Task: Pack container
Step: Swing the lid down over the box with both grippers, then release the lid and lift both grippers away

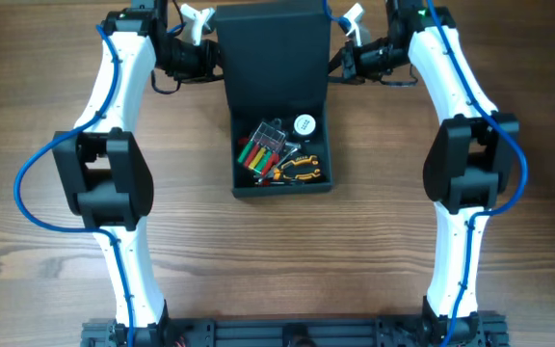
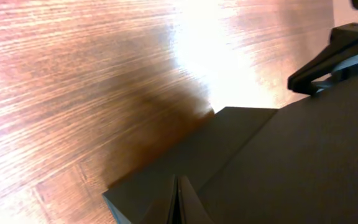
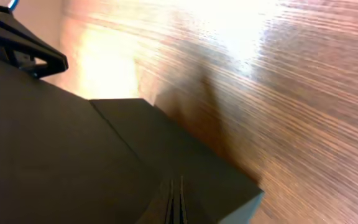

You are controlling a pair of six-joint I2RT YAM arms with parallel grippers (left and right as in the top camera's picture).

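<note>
nearest to me on the wooden table (image 1: 374,241) is the front wall of the container (image 1: 282,189), a dark teal-grey box sitting in the middle between the two arms. its compartment is open. inside i see a clear case (image 1: 263,145) with red and green tool handles, lying tilted towards the left side. yellow-and-orange handled pliers (image 1: 297,171) lie by the front right corner. a small white round thing (image 1: 303,123) lies near the right wall, and i can't make out what it is.

further back, the flap lid (image 1: 273,48) is folded away from me and spreads out behind the compartment, its broad matte face showing.

at the far end both arms bend inward to that lid. the left gripper (image 1: 214,54) comes in at the lid's left edge and the right gripper (image 1: 341,58) at its right edge, facing each other across it. in each wrist view the fingers are pressed together with only a thin seam between them. the tips show against the dark lid surface, and i can't tell whether they touch it.
</note>
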